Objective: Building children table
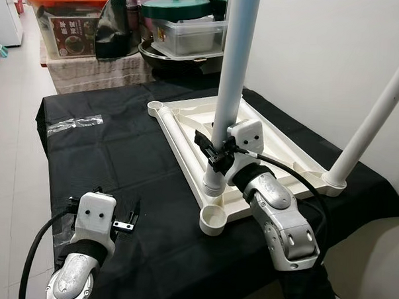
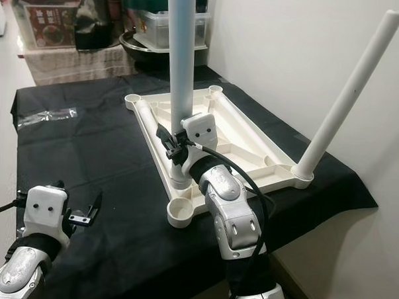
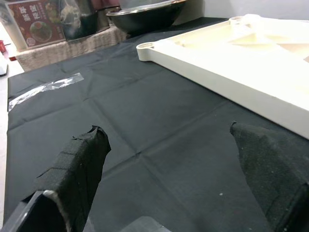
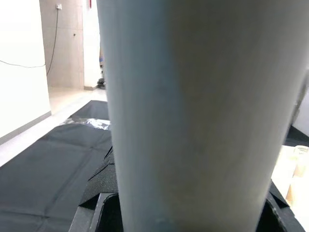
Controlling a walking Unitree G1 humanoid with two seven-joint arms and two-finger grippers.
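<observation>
Upright, table leg [image 1: 235, 65] within right hand [image 1: 216, 152]

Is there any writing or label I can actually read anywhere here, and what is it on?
No text can be read.
Red box inside the clear storage bin: white characters beside a food picture, too blurred to read.
Clear lidded container: a small label at its left end, too small to read.
Table parts and black cloth: no writing visible.

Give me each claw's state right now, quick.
Left claw: open, holding nothing, over the black cloth.
Right claw: shut on the white table leg, low on the leg near its socket.
</observation>
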